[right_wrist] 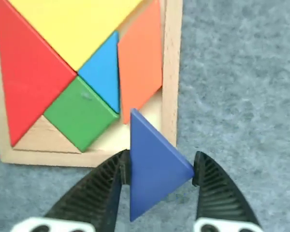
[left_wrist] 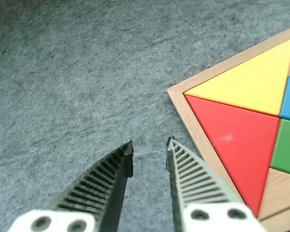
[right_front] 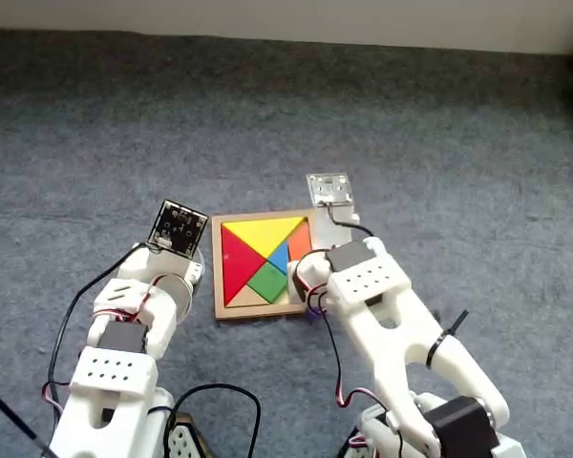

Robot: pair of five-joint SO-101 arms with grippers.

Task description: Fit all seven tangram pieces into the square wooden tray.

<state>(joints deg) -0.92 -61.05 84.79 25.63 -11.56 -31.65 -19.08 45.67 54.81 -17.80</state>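
The square wooden tray [right_front: 218, 286] lies on the carpet between the two arms. It holds a yellow triangle [right_front: 261, 234], a red triangle [right_front: 237, 268], a small blue triangle [right_front: 279, 258], a green square [right_front: 268, 282] and an orange parallelogram [right_front: 299, 240]. My right gripper [right_wrist: 158, 166] hovers over the tray's near right corner, shut on a dark blue triangle [right_wrist: 152, 166] whose tip points into the bare corner of the tray [right_wrist: 171, 72]. My left gripper [left_wrist: 149, 147] hangs open above the carpet just left of the tray [left_wrist: 183, 113], with nothing between its fingers.
Grey carpet [right_front: 439, 124] covers the whole floor around the tray. A pale wall strip [right_front: 315, 19] runs along the far edge. Black and red cables [right_front: 215, 391] trail near the arm bases.
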